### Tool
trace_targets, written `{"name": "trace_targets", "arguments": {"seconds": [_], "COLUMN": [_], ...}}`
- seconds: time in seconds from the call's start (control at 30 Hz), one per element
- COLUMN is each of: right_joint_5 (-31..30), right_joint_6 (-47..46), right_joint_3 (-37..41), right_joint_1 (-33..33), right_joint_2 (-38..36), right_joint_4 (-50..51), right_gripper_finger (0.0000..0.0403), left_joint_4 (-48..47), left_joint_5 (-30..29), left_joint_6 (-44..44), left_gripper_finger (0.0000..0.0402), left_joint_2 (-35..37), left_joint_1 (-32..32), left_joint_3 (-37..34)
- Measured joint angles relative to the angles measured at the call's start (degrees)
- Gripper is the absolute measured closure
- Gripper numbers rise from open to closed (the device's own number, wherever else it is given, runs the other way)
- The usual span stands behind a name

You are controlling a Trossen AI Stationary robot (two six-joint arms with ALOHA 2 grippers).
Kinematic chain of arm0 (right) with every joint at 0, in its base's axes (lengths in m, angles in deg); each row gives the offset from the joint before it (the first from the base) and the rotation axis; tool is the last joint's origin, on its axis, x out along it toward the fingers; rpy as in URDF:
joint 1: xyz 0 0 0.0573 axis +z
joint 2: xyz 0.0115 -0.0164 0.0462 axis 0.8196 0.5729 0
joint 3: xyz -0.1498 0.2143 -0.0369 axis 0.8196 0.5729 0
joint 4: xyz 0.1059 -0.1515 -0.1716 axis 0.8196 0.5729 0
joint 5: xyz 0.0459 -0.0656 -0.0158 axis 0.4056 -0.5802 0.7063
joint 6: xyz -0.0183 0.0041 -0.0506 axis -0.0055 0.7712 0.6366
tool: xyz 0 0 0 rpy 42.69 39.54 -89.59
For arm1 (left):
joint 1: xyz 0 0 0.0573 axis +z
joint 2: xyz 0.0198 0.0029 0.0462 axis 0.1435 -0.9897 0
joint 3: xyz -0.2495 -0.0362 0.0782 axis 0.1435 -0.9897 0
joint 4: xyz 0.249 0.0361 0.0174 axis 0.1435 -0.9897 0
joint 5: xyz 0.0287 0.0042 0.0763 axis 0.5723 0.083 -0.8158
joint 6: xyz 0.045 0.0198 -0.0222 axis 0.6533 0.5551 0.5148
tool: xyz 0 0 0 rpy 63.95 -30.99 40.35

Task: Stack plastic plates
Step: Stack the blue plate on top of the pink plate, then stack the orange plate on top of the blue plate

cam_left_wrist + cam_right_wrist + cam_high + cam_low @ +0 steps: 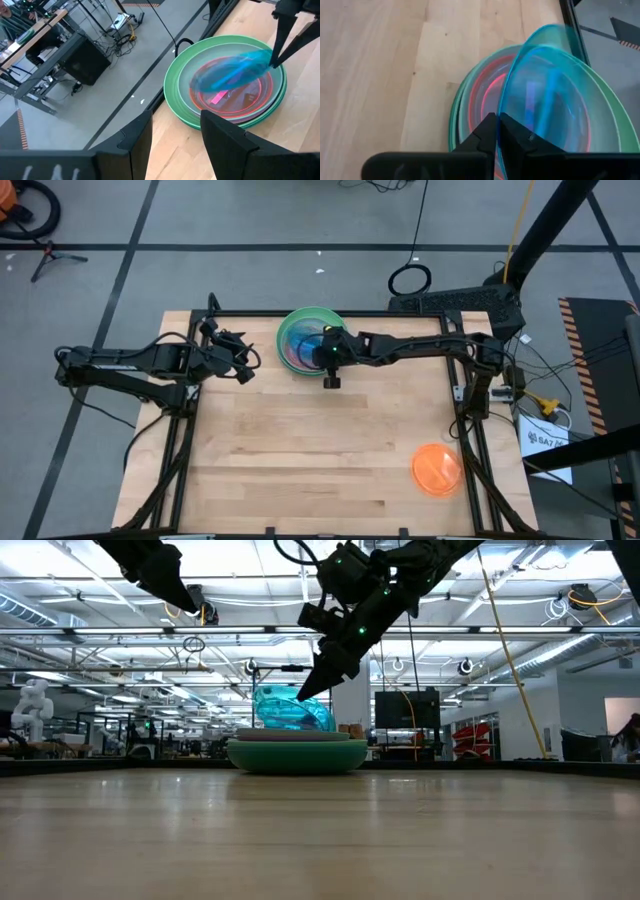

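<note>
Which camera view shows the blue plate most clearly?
The right wrist view: the blue plate fills it, tilted on edge over the plate stack, at the right gripper. The low view shows it side-on, the left wrist view blurred, and the high view mostly hides it.

Over on the far side of the wooden tabletop [320,830] sits a low green stack of plates [297,753], with a translucent blue plate [290,710] tilted on top, pinched at its edge by the right claw [308,692] reaching down from above.
</note>
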Motion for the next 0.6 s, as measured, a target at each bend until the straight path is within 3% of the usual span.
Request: {"name": "trace_targets", "arguments": {"seconds": [0.4, 0.6], "right_joint_5": [-0.3, -6.4], "right_joint_6": [-2.7, -7.1], "right_joint_3": [0.0, 0.0], "right_joint_1": [0.0, 1.1], "right_joint_2": [0.0, -1.2], "right_joint_4": [0.0, 3.9], "right_gripper_finger": [0.0325, 0.0292], "left_joint_4": [0.0, -0.1], "left_joint_5": [0.0, 0.0], "left_joint_6": [-0.2, -0.2], "left_gripper_finger": [0.0229, 0.0229], "left_joint_2": [0.0, 0.0], "left_joint_1": [0.0, 0.0], "left_joint_3": [0.0, 0.0]}}
